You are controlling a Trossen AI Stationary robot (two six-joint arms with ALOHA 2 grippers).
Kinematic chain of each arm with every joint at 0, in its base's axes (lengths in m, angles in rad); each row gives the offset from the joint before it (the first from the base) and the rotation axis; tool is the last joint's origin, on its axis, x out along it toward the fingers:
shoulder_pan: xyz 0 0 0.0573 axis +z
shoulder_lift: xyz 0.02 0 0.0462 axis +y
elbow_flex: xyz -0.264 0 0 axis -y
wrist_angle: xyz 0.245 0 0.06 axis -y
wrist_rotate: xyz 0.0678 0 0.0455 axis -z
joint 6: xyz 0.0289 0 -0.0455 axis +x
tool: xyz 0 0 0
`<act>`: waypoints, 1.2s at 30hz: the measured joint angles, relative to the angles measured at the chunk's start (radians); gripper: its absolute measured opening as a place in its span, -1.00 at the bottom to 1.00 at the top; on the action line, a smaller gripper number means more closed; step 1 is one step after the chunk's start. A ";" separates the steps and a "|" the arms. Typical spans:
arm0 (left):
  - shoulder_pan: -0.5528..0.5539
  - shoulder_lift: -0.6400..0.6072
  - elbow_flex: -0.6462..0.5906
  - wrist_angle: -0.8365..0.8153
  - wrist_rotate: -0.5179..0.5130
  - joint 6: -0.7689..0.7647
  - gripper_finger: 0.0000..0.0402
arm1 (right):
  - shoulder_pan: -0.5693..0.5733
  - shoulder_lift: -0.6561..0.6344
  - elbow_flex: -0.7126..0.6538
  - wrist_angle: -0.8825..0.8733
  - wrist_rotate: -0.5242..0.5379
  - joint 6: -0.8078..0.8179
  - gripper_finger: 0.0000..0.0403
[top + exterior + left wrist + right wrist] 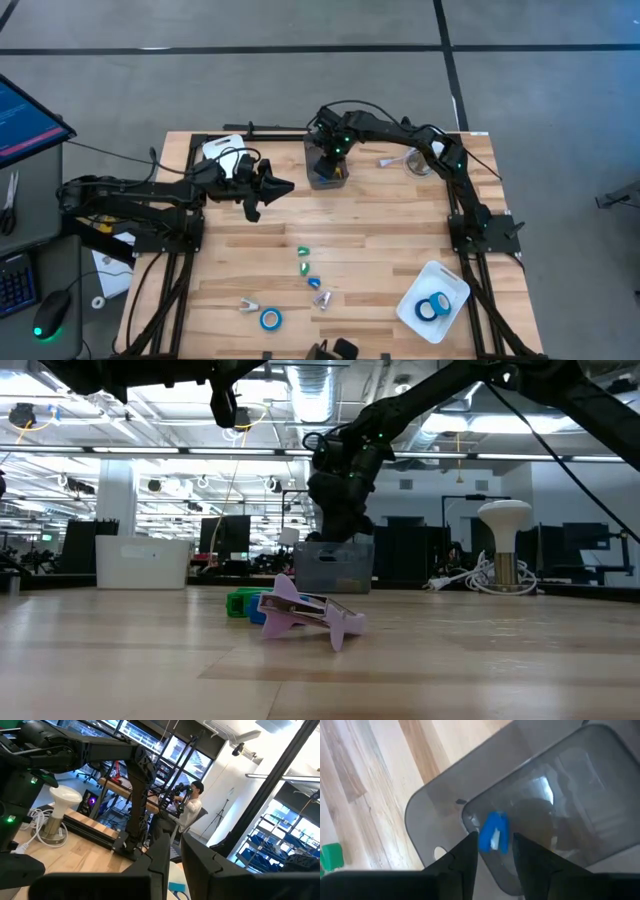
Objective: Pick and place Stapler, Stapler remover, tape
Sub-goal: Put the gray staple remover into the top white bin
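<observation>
My right gripper [495, 846] hangs open over a grey see-through bin [325, 178] at the table's far middle, pointing steeply down. A small blue thing with a white streak [494, 833] sits inside the bin just past its fingertips. Several stapler removers, green [303, 250], blue [314, 282] and pink [305, 618], lie on the table's middle. One blue tape roll [270, 319] lies flat near the front edge, and two more [433, 308] lie in a white tray [455, 285]. My left gripper [285, 186] hovers shut left of the bin. The stapler is out of view. My right gripper has its fingertips [470, 847] on either side of the blue thing's near end [490, 842]. I cannot tell whether either finger touches it.
A white container [222, 151] stands at the far left behind my left arm. A white mushroom-shaped stand [505, 550] with a coiled cable is at the far right. A pale remover [247, 305] lies beside the loose tape. A dark device [338, 350] sits at the front edge.
</observation>
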 joint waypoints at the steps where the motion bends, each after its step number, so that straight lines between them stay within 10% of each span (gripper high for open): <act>1: 0.000 0.000 0.000 0.000 0.000 0.000 -0.81 | 0.000 0.000 0.000 0.005 0.000 0.000 -0.42; 36: 0.000 0.000 0.000 -0.022 0.000 0.033 -0.81 | 0.071 -0.207 0.098 -0.180 0.028 -0.182 -0.42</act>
